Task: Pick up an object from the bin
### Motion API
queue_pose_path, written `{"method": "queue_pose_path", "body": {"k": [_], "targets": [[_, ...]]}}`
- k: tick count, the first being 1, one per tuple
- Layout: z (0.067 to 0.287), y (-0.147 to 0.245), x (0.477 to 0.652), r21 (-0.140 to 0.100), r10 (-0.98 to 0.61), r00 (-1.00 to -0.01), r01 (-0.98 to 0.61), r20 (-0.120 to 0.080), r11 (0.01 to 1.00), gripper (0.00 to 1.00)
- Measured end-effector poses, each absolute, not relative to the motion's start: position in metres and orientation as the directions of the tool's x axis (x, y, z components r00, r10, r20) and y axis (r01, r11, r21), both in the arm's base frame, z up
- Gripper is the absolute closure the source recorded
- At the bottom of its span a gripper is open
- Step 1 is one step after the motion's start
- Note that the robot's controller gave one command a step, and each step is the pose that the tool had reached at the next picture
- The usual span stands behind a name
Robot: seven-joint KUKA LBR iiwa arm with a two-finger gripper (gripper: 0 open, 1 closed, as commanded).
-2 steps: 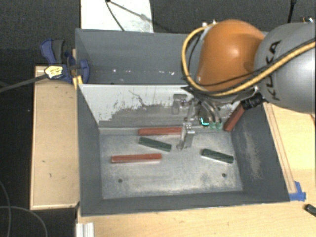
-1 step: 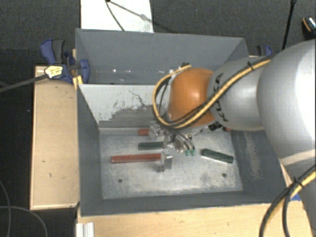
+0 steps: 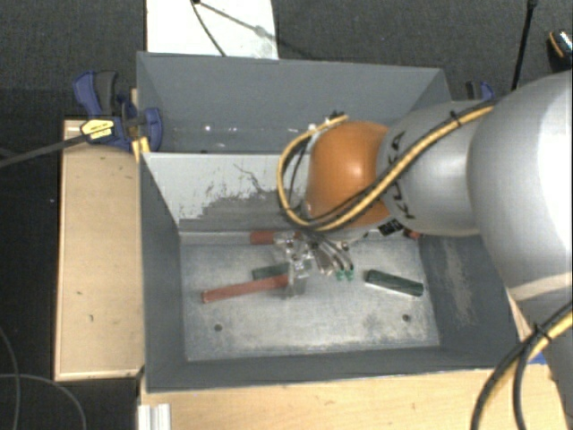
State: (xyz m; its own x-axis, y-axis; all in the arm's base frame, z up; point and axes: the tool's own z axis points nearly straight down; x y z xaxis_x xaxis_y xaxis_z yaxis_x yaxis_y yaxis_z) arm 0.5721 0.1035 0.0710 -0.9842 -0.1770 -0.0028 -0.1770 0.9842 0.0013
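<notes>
Gripper (image 3: 299, 269) stood low over the middle of the bin (image 3: 161, 267) floor, at the right end of a long red-brown stick (image 3: 240, 290). Whether it was clenched or released could not be told. A dark green bar (image 3: 394, 282) lay near the right wall. Black lettering (image 3: 400, 206) on the arm (image 3: 501, 168) was unreadable.

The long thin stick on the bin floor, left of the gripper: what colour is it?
Reddish brown; the stick shows best in the camera view.

Bin (image 3: 295, 325): grey metal, matt, scuffed pale. Wrist cover (image 3: 345, 164): smooth, glossy orange. Arm shell (image 3: 506, 150): smooth, satin silver finish.
</notes>
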Motion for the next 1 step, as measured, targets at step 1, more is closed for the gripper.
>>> {"method": "queue_pose_path", "body": {"k": [1], "targets": [[0.2692, 0.1033, 0.5464, -0.003, -0.521, -0.854, -0.521, -0.010, 0.854, 1.00]]}}
